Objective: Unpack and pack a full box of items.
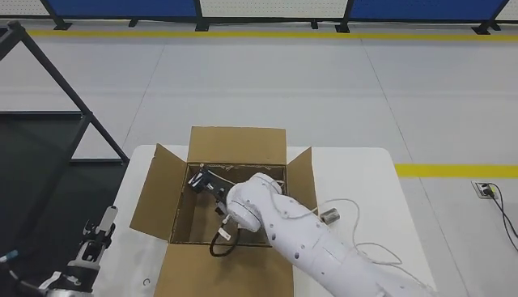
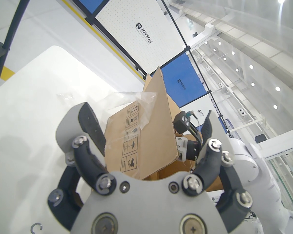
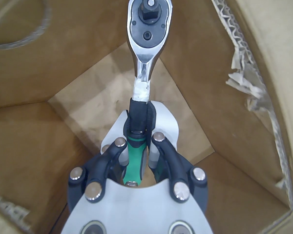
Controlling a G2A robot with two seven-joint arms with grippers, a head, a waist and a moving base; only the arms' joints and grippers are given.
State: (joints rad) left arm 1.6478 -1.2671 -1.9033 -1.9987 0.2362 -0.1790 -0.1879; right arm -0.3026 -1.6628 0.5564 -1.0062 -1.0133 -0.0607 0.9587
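Seemingly unpacking, the right end effector [image 3: 139, 120] gripped the ratchet wrench [image 3: 149, 23] inside the box [image 3: 39, 74] and needed next a straight lift clear of its walls.

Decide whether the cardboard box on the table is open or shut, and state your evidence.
Open. The cardboard box has its flaps spread outward, and the right pincer holds a ratchet wrench inside it.
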